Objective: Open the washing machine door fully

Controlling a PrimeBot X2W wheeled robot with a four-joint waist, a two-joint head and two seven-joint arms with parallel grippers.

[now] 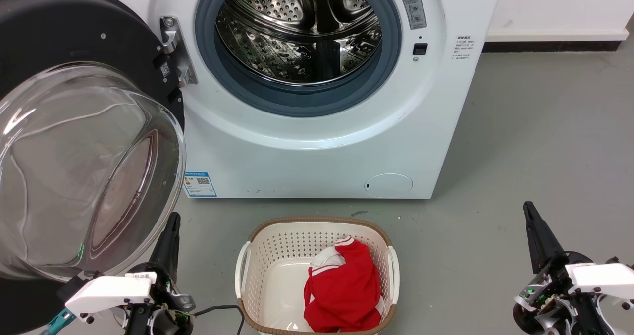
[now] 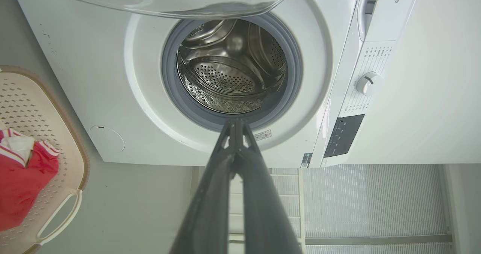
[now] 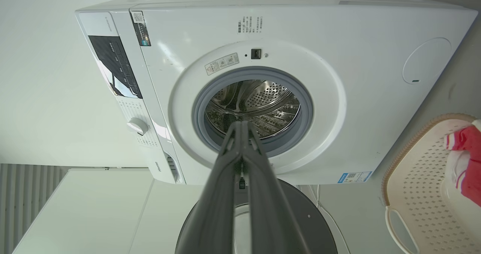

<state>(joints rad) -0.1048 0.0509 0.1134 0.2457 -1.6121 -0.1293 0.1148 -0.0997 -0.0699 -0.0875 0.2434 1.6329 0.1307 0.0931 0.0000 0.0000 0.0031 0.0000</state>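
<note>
White front-loading washing machine [image 1: 307, 156], standing on a grey floor [image 1: 535, 141]. Steel perforated drum [image 1: 302, 37] exposed inside a grey rubber ring [image 1: 307, 104]. Blue label [image 1: 199, 184] and round cap [image 1: 389, 185] low on the front.

Washing machine door [image 1: 84, 141]: black disc with a bulging clear glass bowl, hung on a metal hinge [image 1: 176, 52] left of the opening, standing wide open with the bowl facing outward.

Basket [image 1: 277, 246]: cream, perforated, on the floor just in front of the machine, holding a red and white garment [image 1: 342, 290].

Left claw [image 1: 173, 220]: low at left, fingers pressed together, gripping nothing, tip just beside the bowl's lower rim.

Right claw [image 1: 529, 208]: low at right, fingers closed and empty, well apart from machine and basket.
</note>
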